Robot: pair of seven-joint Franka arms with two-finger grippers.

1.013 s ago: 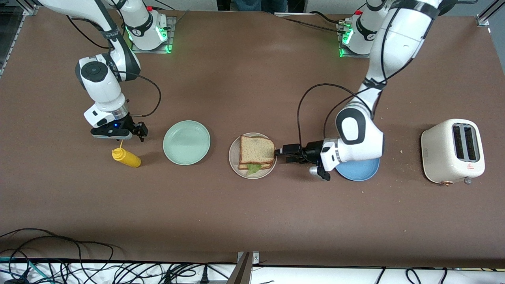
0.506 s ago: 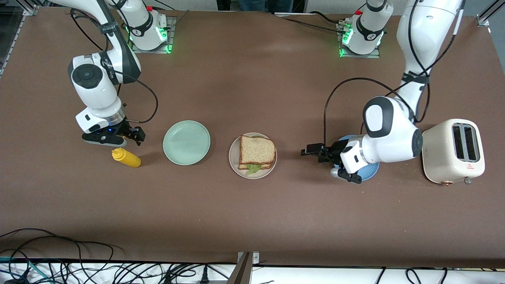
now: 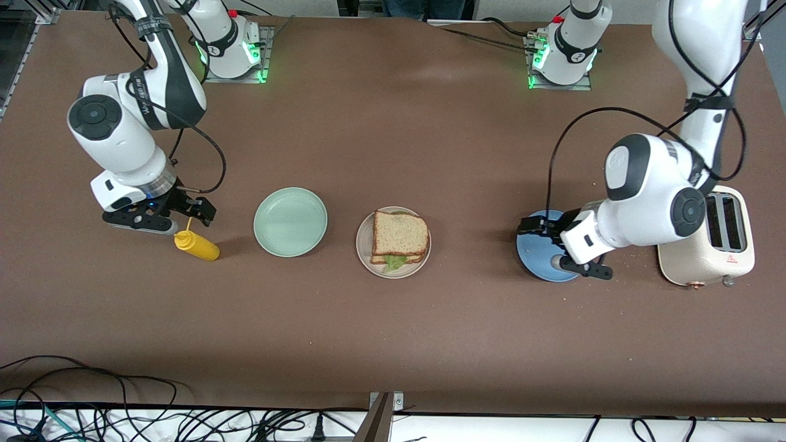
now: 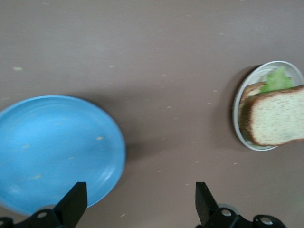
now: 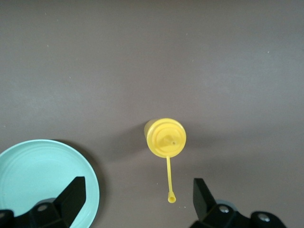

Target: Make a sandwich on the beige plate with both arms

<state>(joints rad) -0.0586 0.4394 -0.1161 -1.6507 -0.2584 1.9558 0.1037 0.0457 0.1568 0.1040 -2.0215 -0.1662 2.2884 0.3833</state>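
Key relation: you will find the sandwich (image 3: pixel 399 238), two square tan wheat slices with brown crusts and ruffled green lettuce between them, lying between the two pincers, toward the middle of the counter (image 3: pixel 393 344) from either one.
Nearer arm: judge the left pincer (image 3: pixel 540 236) the closer, though well apart from the sandwich; the right pincer (image 3: pixel 184 212) has the round mint green plate (image 3: pixel 290 221) between it and the sandwich.
Left pincer: released, jaws wide, empty, poised over the round blue plate (image 3: pixel 537 261); in the left wrist view you see that plate's rim (image 4: pixel 114 137) and the sandwich (image 4: pixel 275 121) apart from it.
Right pincer: released, jaws wide, empty, poised over the yellow plastic squeeze bottle (image 3: pixel 196 245), which stands upright on the counter.
Sandwich location: on the round beige plate (image 3: pixel 365 255) with a shallow raised rim.
Sandwich appearance: top slice sits fairly square on the lower one; lettuce protrudes at the edge nearer the front camera.
Stage, as judged: stack looks complete; no further placing seems called for.
Also present: cream two-slot toaster (image 3: pixel 706 245) at the left arm's end of the counter.
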